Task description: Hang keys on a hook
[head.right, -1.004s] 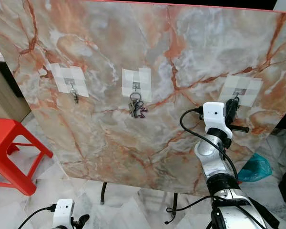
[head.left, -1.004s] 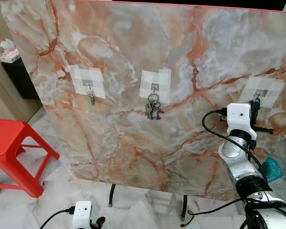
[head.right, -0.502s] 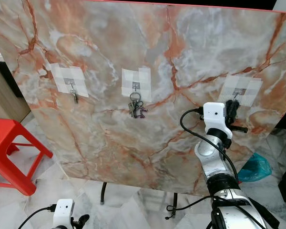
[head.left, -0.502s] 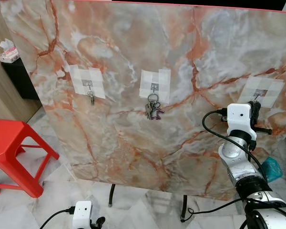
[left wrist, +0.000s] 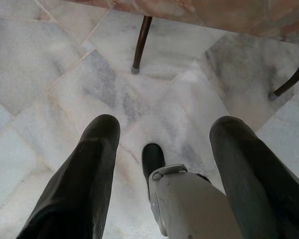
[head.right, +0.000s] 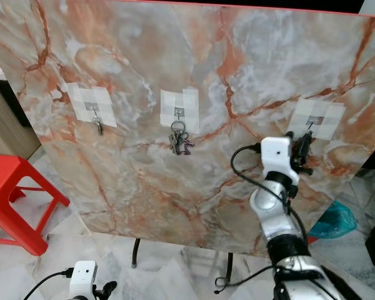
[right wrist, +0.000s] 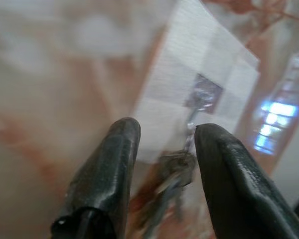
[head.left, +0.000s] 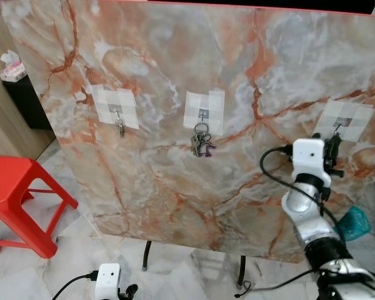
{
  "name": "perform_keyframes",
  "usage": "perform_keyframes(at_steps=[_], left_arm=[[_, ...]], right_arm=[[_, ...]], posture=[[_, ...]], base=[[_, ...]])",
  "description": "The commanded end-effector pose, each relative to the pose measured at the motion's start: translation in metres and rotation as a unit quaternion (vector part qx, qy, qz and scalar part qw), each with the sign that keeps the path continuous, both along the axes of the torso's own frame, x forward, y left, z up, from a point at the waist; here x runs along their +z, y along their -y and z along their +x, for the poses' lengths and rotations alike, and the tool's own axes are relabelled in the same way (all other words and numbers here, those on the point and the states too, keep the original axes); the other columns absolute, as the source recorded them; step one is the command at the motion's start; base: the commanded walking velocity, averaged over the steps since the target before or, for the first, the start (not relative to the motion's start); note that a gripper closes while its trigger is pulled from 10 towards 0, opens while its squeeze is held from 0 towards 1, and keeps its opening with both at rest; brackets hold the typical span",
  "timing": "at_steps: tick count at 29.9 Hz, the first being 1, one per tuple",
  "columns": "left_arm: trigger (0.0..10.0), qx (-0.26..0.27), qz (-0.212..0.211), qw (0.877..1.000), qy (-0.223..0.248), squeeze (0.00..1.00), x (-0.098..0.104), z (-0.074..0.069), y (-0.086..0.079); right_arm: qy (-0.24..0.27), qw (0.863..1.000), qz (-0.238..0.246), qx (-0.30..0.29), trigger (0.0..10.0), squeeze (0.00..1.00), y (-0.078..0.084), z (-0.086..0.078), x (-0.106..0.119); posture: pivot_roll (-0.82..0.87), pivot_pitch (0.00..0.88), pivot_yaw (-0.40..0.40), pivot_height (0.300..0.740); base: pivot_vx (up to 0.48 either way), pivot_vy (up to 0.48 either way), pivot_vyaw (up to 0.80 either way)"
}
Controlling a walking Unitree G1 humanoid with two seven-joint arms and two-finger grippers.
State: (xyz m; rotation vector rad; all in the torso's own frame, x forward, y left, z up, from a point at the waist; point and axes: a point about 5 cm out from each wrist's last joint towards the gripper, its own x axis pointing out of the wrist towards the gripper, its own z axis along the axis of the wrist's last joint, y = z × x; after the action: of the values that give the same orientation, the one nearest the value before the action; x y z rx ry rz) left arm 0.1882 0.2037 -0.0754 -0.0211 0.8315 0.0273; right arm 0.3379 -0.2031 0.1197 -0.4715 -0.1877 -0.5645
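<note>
From the head cameras, you are looking at a marble board [head.left: 194,94] with three taped hooks. Your right gripper [head.left: 330,147] is sitting just below the right hook [head.left: 339,125], at about 3 o'clock in the frame. The middle hook [head.left: 202,114] is already carrying a key bunch [head.left: 200,142], and the left hook [head.left: 117,112] a single key [head.left: 120,130]. A red stool [head.left: 19,200] is standing at 8 o'clock, well clear of the arm.

In the right wrist view, the fingers [right wrist: 104,184] are standing apart with the keys [right wrist: 170,185] blurred between them, dangling under the hook [right wrist: 203,94]. I cannot tell whether the ring is truly seated; if you are pulling back crookedly, a finger may be snagging the keys and dragging them off, or tugging the tape loose.

In the left wrist view, your left gripper [left wrist: 162,164] is hanging idle with its fingers spread over the marble floor [left wrist: 65,84], near the board's legs [left wrist: 141,45].
</note>
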Motion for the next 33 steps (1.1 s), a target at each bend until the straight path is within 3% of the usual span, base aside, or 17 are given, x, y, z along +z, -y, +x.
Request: perform_keyframes(at_steps=[1, 2, 3, 7, 10, 12, 13, 19, 20, 22, 23, 24, 26, 27, 29, 30, 33], left_arm=[[10.0, 0.004, -0.002, 1.000, -0.007, 0.00, -0.002, -0.004, 0.000], [10.0, 0.003, -0.001, 1.000, -0.008, 0.00, -0.002, -0.004, 0.000], [10.0, 0.002, 0.000, 1.000, -0.009, 0.00, -0.002, -0.004, 0.000], [10.0, 0.002, 0.000, 1.000, -0.009, 0.00, -0.002, -0.004, 0.000], [10.0, 0.003, 0.000, 1.000, -0.009, 0.00, -0.002, -0.004, 0.000], [10.0, 0.004, 0.001, 1.000, -0.009, 0.00, -0.002, -0.003, -0.001], [10.0, 0.004, 0.001, 1.000, -0.010, 0.00, -0.002, -0.003, -0.001], [10.0, 0.004, 0.002, 1.000, -0.009, 0.00, -0.001, -0.001, -0.001], [10.0, 0.003, 0.004, 1.000, -0.010, 0.00, -0.001, -0.002, -0.001], [10.0, 0.000, 0.008, 1.000, -0.014, 0.00, -0.002, -0.003, -0.002], [10.0, 0.000, 0.008, 1.000, -0.014, 0.00, -0.002, -0.003, -0.002], [10.0, -0.002, 0.008, 1.000, -0.016, 0.00, -0.002, -0.003, -0.002], [10.0, -0.003, 0.008, 1.000, -0.018, 0.00, -0.002, -0.003, -0.001], [10.0, -0.006, 0.009, 1.000, -0.025, 0.00, -0.003, -0.004, -0.001], [10.0, -0.013, 0.018, 0.999, -0.037, 0.00, -0.005, -0.006, -0.001], [10.0, 0.008, 0.024, 0.999, -0.036, 0.00, -0.004, -0.007, -0.006], [10.0, 0.028, 0.025, 0.999, -0.037, 0.00, -0.005, -0.009, -0.011]], right_arm=[[0.002, 0.999, 0.013, 0.035, 10.0, 0.87, -0.006, -0.007, -0.002], [0.000, 0.999, 0.021, 0.047, 10.0, 0.87, -0.008, -0.011, -0.005], [-0.006, 0.997, 0.019, 0.077, 10.0, 0.00, -0.015, -0.018, -0.008], [-0.032, 0.993, -0.002, 0.114, 10.0, 0.00, -0.021, -0.031, -0.018], [-0.097, 0.991, 0.024, 0.088, 10.0, 0.00, -0.005, -0.043, -0.038], [-0.160, 0.980, 0.093, 0.076, 10.0, 0.00, 0.001, -0.049, -0.060], [-0.213, 0.959, 0.164, 0.085, 10.0, 0.00, 0.001, -0.055, -0.083], [-0.278, 0.932, 0.222, 0.065, 10.0, 0.00, 0.003, -0.070, -0.116], [-0.292, 0.925, 0.236, 0.063, 10.0, 0.00, 0.003, -0.073, -0.121], [-0.364, 0.885, 0.282, 0.069, 10.0, 0.00, -0.003, -0.087, -0.150], [-0.364, 0.885, 0.282, 0.069, 10.0, 0.00, -0.003, -0.087, -0.150], [-0.398, 0.868, 0.285, 0.079, 10.0, 0.00, -0.008, -0.095, -0.161], [-0.413, 0.861, 0.285, 0.084, 10.0, 0.00, -0.010, -0.098, -0.165], [-0.452, 0.837, 0.290, 0.103, 10.0, 0.00, -0.018, -0.111, -0.178], [-0.487, 0.810, 0.300, 0.128, 10.0, 0.00, -0.027, -0.124, -0.188], [-0.509, 0.793, 0.319, 0.101, 10.0, 0.00, -0.024, -0.141, -0.198], [-0.529, 0.779, 0.330, 0.065, 10.0, 0.00, -0.018, -0.160, -0.207]], posture=[[0.04, 0.000, -0.052, 0.740], [0.04, 0.000, -0.053, 0.740], [0.04, 0.000, -0.053, 0.740], [0.05, 0.000, -0.056, 0.740], [0.05, 0.000, -0.058, 0.740], [0.04, 0.000, -0.057, 0.740], [0.04, 0.000, -0.060, 0.740], [0.04, 0.000, -0.058, 0.740], [0.04, 0.000, -0.058, 0.740], [0.03, 0.000, -0.049, 0.740], [0.03, 0.000, -0.049, 0.740], [0.02, 0.000, -0.040, 0.740], [0.02, 0.000, -0.036, 0.740], [0.01, 0.000, -0.034, 0.740], [0.01, 0.000, -0.035, 0.740], [0.01, 0.000, -0.038, 0.740], [0.02, 0.000, -0.036, 0.740]], base=[[0.000, 0.000, 0.00], [0.000, 0.000, 0.00], [0.000, 0.000, 0.00], [0.000, 0.000, 0.00], [0.000, 0.000, 0.00], [0.000, 0.000, 0.00], [0.000, 0.000, 0.00], [0.000, 0.000, 0.00], [0.000, 0.000, 0.00], [0.000, 0.000, 0.00], [0.000, 0.000, 0.00], [0.000, 0.000, 0.00], [0.000, 0.000, 0.00], [0.000, 0.000, 0.00], [0.000, 0.000, 0.00], [0.000, 0.000, 0.00], [0.000, 0.000, 0.00]])
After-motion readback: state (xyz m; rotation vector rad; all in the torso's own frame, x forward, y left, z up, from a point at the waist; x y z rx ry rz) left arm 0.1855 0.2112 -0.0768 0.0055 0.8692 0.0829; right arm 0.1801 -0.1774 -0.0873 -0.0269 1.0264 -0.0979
